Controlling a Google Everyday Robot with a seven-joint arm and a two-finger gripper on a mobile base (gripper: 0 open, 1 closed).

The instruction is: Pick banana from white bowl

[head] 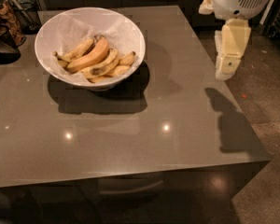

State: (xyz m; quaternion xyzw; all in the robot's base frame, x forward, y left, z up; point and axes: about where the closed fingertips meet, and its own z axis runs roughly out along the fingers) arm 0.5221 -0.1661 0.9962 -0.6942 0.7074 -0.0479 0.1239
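Grey table (130, 139). White bowl (126, 29) on its far left part, paper-lined, holds several bananas. Gripper (226, 68) hangs above the table's right edge, well apart from the bowl; it is wide open. Top banana (91, 55) is probably light, soft and easily bruised; grasp mid-length, gently.

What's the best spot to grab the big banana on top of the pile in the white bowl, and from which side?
Grip the top banana across its thick middle, straight down from above. It lies flat on the pile, and the white bowl's flaring walls block a sideways approach. The gripper hangs by the table's right edge, far from the bowl.
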